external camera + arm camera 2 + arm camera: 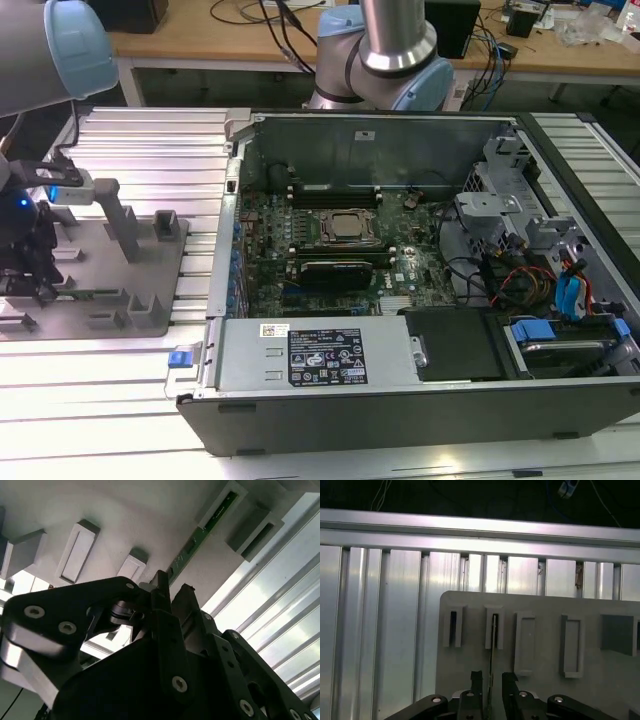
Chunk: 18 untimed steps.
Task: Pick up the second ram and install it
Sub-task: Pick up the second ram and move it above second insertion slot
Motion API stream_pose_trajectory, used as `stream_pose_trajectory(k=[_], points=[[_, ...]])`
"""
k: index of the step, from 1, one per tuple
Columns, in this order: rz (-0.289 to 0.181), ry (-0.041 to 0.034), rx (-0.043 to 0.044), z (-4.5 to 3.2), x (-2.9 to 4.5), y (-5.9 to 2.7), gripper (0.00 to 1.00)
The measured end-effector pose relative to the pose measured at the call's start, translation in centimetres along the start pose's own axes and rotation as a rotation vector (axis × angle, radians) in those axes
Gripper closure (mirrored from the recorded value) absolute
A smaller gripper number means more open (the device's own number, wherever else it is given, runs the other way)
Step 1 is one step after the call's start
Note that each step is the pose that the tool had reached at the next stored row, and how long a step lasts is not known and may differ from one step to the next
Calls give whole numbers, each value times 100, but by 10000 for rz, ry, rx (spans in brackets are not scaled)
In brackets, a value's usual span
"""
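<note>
The exterior view looks down at a slant from well back, taking in the open computer case (380,140) mid-frame and the grey fixture plate (95,262) at the left edge. The first wrist view faces nearly straight down past the gripper (491,676) onto that plate from close by; the second wrist view sits tight behind the gripper's linkage, looking along it obliquely. Both wrist views share the plate and the second ram (492,645) (200,536) standing in it.
</note>
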State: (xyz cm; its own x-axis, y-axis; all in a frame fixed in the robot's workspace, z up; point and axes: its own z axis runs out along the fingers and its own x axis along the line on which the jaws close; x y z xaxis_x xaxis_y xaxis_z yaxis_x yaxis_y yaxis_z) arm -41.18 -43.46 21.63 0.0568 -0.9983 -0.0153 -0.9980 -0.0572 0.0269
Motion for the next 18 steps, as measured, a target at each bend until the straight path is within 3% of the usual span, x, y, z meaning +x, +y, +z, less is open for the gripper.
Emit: stream_pose_trajectory(k=[5,11,13,18], points=[[0,1,-1,65,1,-2,72],[0,1,-1,71,1,-2,72],[0,0,0,73,1,-2,81],[0,1,-1,73,1,-4,81]])
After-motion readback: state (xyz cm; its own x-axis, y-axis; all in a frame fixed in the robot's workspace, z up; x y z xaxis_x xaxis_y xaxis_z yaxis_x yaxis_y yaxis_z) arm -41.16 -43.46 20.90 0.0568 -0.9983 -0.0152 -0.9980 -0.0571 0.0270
